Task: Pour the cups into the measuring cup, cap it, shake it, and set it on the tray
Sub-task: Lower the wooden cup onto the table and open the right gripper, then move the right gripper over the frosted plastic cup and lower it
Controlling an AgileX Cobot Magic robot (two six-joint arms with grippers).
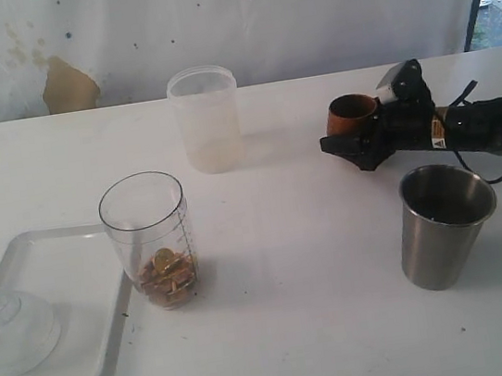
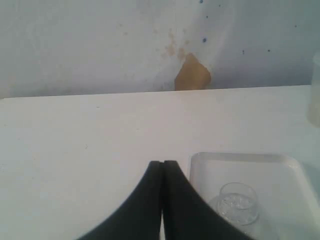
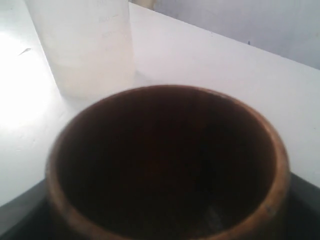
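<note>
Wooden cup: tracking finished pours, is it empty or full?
Empty, apparently: the right wrist view looks into the wooden cup and shows only its bare dark inside.

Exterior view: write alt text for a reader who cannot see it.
The right gripper grips a brown wooden cup on a table. Nearby stand a steel cup, a frosted tumbler, and a measuring cup holding brown bits beside a tray with a clear lid.

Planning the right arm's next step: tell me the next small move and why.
Probably open the right tool and back it off the wooden cup. The cup stands upright on the table, its inside looks dark and empty in the wrist view, and the measuring cup already holds brown pieces, so this pour seems done. The steel cup waits nearby.
</note>
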